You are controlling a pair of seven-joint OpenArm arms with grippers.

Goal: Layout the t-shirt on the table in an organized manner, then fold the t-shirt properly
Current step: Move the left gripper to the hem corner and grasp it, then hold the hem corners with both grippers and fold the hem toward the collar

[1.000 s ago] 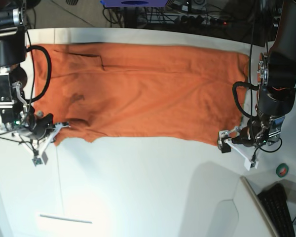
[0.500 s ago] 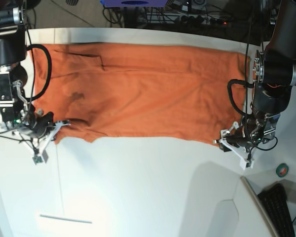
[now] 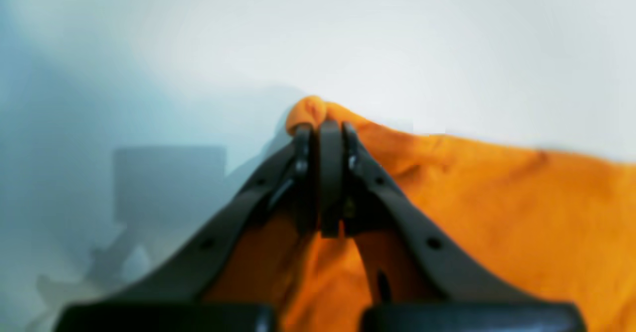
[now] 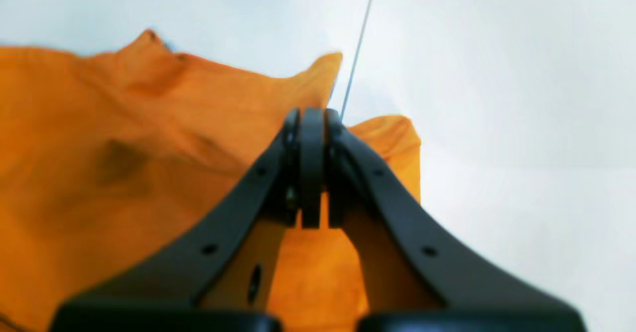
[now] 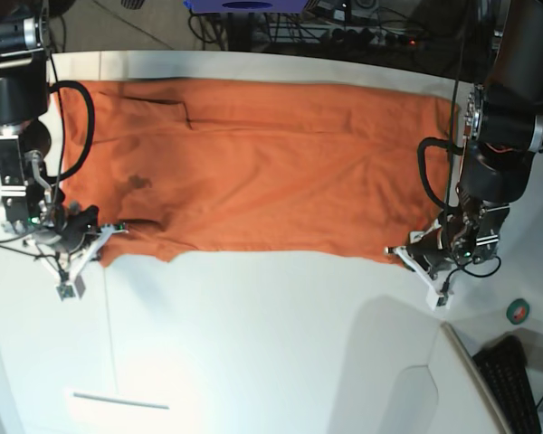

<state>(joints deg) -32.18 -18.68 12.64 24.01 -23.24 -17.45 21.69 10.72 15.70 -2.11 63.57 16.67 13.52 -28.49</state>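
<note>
The orange t-shirt (image 5: 271, 163) lies as a long flat band across the far half of the white table (image 5: 253, 344). My left gripper (image 5: 404, 256) sits at the shirt's near right corner. In the left wrist view it (image 3: 322, 130) is shut, with a bunched tip of orange t-shirt (image 3: 497, 198) poking out past the fingertips. My right gripper (image 5: 107, 233) is at the near left corner. The right wrist view shows it (image 4: 310, 118) shut on the t-shirt (image 4: 99, 123), whose edge rises on both sides of the jaws.
A green tape roll (image 5: 519, 312) and a black keyboard (image 5: 511, 384) lie beyond the table's curved right edge. Cables (image 5: 344, 27) run behind the far edge. A thin seam line (image 5: 109, 325) crosses the table near my right gripper. A short white strip (image 5: 118, 400) lies near the front.
My left gripper has gone from open to shut on the shirt's near right corner and has shifted slightly left. The right gripper and its corner have stayed put.
</note>
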